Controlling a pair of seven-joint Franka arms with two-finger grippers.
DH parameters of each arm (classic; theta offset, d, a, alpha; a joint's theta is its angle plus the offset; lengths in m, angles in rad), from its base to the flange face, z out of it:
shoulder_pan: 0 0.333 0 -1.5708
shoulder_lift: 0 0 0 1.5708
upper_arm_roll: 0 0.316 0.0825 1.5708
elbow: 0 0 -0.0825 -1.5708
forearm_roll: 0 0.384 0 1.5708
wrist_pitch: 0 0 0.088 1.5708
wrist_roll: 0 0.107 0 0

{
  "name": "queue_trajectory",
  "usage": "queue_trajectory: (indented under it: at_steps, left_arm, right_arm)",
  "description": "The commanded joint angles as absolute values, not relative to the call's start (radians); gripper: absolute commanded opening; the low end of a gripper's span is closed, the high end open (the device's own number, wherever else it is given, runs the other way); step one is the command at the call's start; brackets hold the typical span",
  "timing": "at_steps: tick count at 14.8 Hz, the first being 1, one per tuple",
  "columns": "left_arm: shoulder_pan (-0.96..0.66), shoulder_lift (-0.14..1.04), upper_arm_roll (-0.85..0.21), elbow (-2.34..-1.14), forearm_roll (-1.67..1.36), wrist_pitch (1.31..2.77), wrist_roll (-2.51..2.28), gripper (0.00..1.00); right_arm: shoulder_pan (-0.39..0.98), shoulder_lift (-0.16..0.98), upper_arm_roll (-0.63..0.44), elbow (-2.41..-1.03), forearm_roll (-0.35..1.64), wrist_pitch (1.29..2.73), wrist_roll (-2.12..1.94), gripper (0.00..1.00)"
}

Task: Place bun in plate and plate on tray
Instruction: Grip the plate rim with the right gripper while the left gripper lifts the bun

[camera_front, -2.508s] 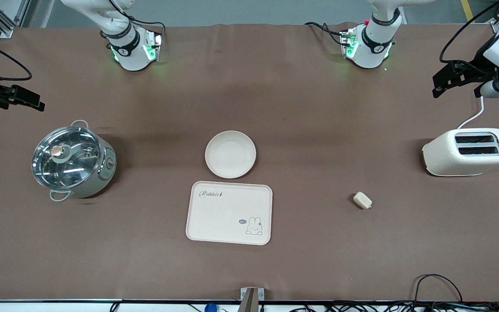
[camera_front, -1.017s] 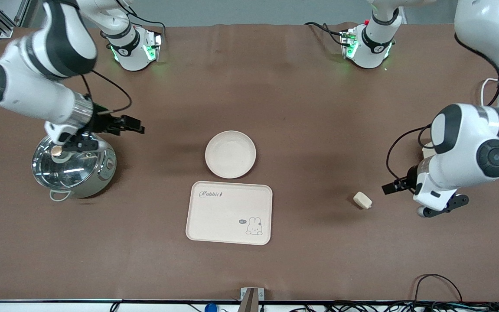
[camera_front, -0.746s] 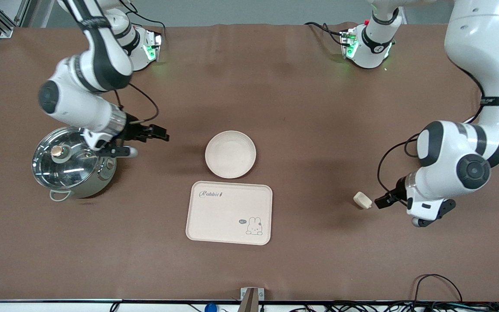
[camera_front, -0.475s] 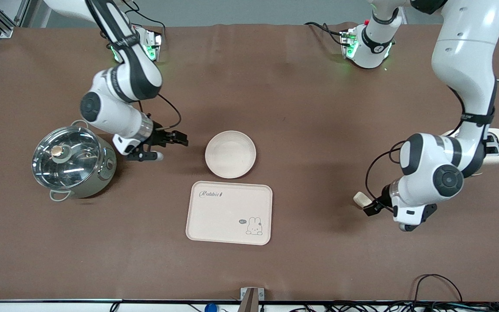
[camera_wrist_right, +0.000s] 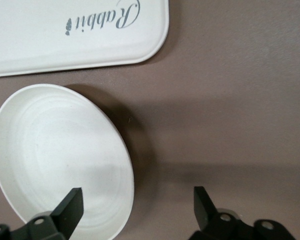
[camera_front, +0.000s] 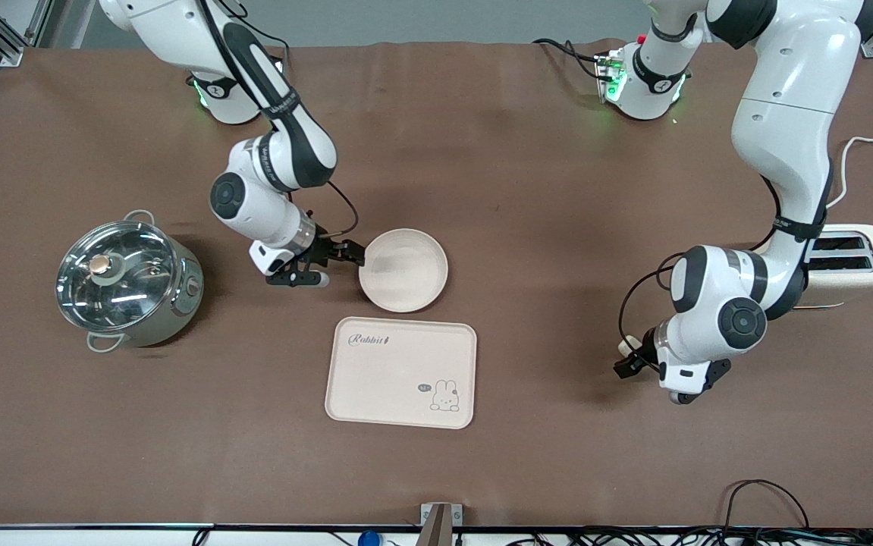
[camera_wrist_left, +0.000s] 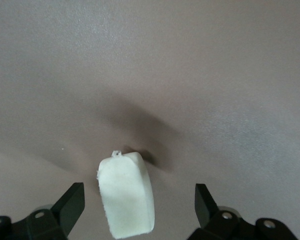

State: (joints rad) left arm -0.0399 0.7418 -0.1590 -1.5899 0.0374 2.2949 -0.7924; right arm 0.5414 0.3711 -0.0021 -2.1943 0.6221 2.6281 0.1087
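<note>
- Left gripper point(camera_wrist_left: 135, 210) low over the bun point(camera_wrist_left: 127, 194), jaws wide and straddling it, apparently ready to pinch.
- Right gripper point(camera_wrist_right: 137, 210) at the plate point(camera_wrist_right: 55, 150) rim, jaws wide, one finger over the rim.
- Tray point(camera_front: 401, 371) bare, just nearer the camera than the plate.

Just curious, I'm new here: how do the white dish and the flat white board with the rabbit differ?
The round cream-white plate is dished with a raised rim and plain; the rectangular cream tray is flatter, larger, round-cornered, bearing "Rabbit" lettering and a rabbit drawing. The plate lies farther from the front camera. Both are cream and hold nothing.
</note>
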Motion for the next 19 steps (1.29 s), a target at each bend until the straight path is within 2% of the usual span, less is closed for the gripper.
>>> queue_trajectory:
  at_steps: [1,6,10,14,19]
  left_arm:
    - [-0.037,0.738,-0.163,-1.606,0.048,2.318,-0.811,0.77]
    - [-0.038,0.750,-0.163,-1.614,0.048,2.318,-0.811,0.51]
    - [-0.051,0.739,-0.166,-1.615,0.049,2.307,-0.813,0.31]
    - [-0.136,0.706,-0.181,-1.599,0.048,2.254,-0.920,0.29]
    - [-0.228,0.681,-0.334,-1.565,0.049,2.207,-1.133,0.30]
  right_arm:
    - [0.555,0.385,-0.009,-2.189,0.663,2.654,0.109,0.89]
    - [0.578,0.408,-0.009,-2.166,0.686,2.669,0.109,0.72]
    - [0.589,0.422,-0.009,-2.164,0.689,2.680,0.109,0.66]
    - [0.606,0.440,-0.009,-2.164,0.702,2.698,0.109,0.66]
    - [0.626,0.459,-0.009,-2.160,0.719,2.718,0.109,0.64]
